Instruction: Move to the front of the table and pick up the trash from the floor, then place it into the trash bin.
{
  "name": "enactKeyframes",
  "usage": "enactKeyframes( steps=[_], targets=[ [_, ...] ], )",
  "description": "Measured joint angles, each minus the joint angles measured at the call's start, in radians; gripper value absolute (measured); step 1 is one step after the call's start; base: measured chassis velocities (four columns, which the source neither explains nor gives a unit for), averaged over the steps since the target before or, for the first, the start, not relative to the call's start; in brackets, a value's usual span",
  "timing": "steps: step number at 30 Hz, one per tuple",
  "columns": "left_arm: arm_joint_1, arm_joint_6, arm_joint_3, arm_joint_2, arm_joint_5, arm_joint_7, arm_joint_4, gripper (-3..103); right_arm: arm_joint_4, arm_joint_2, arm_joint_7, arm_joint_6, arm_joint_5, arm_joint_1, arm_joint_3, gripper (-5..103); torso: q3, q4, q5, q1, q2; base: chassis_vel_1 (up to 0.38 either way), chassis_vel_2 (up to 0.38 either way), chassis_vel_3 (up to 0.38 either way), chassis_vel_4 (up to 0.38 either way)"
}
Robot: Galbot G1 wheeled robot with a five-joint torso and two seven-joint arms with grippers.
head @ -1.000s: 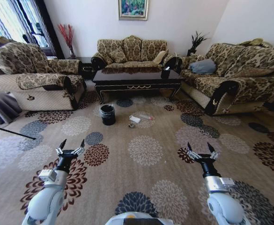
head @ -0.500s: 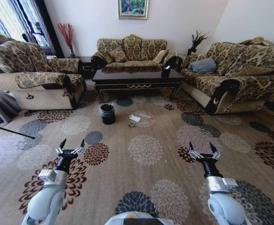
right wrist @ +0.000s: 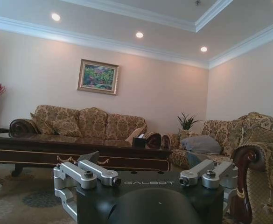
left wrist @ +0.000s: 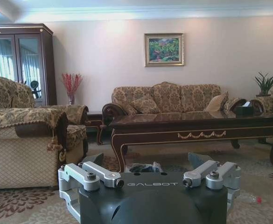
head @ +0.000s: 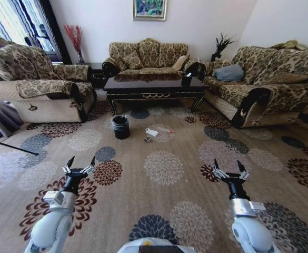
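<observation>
Low in the frame, we hold both arms forward over the carpet, the left tool (head: 80,166) and right tool (head: 229,169) each with fingers spread and empty. Well beyond, at centre, the trash bin (head: 121,127) stands just left of the white paper piece (head: 151,133) and bottle (head: 166,129), before the coffee table (head: 154,87).

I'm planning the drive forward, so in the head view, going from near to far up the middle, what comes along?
Left gripper and right gripper, both open, then the small dark scrap, the white paper, the trash bin, the table, and the sofa.
</observation>
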Motion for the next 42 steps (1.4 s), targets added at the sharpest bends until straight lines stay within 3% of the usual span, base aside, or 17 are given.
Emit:
enactKeyframes(
  steps=[28, 42],
  targets=[
    [0.01, -0.006, -0.002, 0.004, 0.002, 0.003, -0.008, 100, -0.012, 0.004, -0.036, 0.058, -0.017, -0.002, 0.003, 100, -0.054, 0.0, 0.0, -0.033, -0.087, 0.0, 0.0, 0.0, 0.0],
    [0.024, -0.011, -0.009, 0.006, 0.007, 0.008, -0.018, 100, -0.013, 0.005, -0.015, 0.047, -0.036, 0.006, 0.001, 100, -0.079, 0.0, 0.0, -0.047, -0.126, 0.0, 0.0, 0.0, 0.0]
  ],
)
